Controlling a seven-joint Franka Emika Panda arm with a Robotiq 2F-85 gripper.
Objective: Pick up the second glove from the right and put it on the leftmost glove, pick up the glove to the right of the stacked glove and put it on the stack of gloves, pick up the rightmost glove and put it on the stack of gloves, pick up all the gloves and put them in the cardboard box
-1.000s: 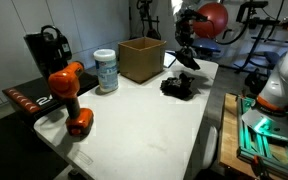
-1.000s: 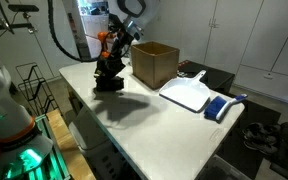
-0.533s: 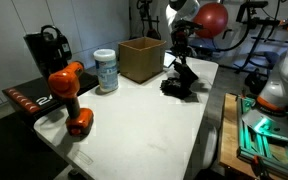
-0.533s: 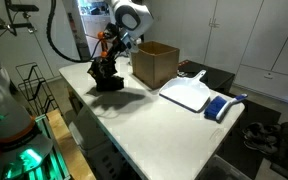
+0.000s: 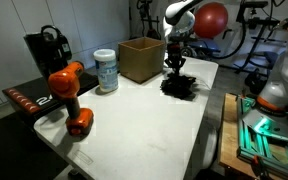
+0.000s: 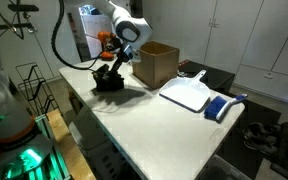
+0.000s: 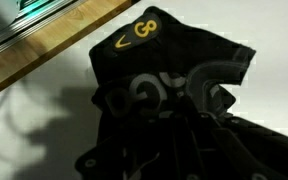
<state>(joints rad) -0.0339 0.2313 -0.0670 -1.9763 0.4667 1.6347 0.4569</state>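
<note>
The stack of gloves [image 5: 180, 86] is a lumpy black heap on the white table, beside the cardboard box [image 5: 141, 58]; the stack of gloves [image 6: 107, 79] and the box [image 6: 154, 63] show in both exterior views. My gripper [image 5: 174, 67] is lowered at a slant onto the top of the heap, and the gripper [image 6: 115, 68] touches the gloves. In the wrist view black glove fabric [image 7: 174, 110] with a yellow logo fills the picture. My fingers are lost in the dark cloth, so their gap does not show. No other glove lies apart on the table.
A white canister [image 5: 106, 70], an orange drill [image 5: 67, 92] and a black machine [image 5: 46, 48] stand past the box. A white dustpan [image 6: 191, 93] and a blue object [image 6: 218, 107] lie on the other side. The edge of the wooden bench I stand on runs in front of the heap.
The gripper, carrying a dangling black glove above the table, has come down onto the heap; the glove now lies merged with the stack.
</note>
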